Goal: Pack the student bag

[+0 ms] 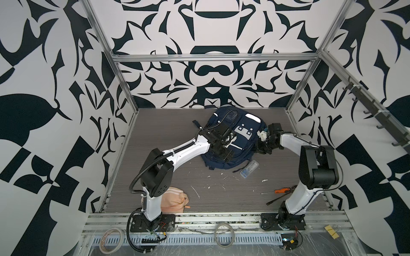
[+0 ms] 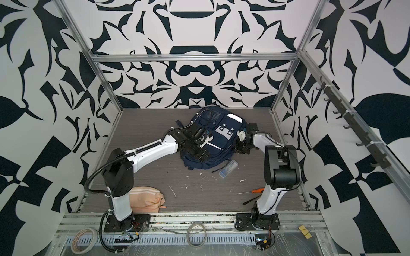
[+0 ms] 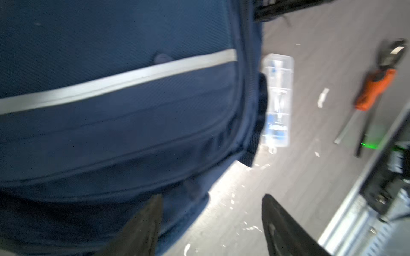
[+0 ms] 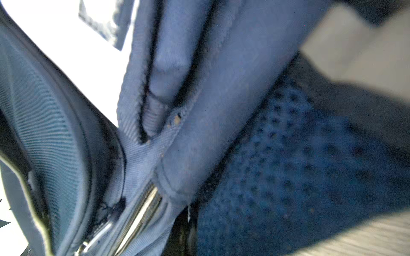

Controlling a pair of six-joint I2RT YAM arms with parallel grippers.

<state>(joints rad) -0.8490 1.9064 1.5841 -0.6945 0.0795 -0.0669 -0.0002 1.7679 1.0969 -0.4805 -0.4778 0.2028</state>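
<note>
Grey tabletop (image 1: 168,133) bears the student bag (image 1: 250,125); left wrist view alone shows left claw (image 3: 213,199) parted, right claw (image 1: 259,151) clenched.

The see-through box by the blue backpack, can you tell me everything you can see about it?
The see-through box is a long, flat, clear plastic case with small blue and white bits inside, too blurry to name. It lies flat on the grey table, slanted, by the near right corner of the student bag. In the left wrist view the box has a dark bit of the bag's edge over one long side; whether they touch cannot be told. Nothing rests on it.
</note>
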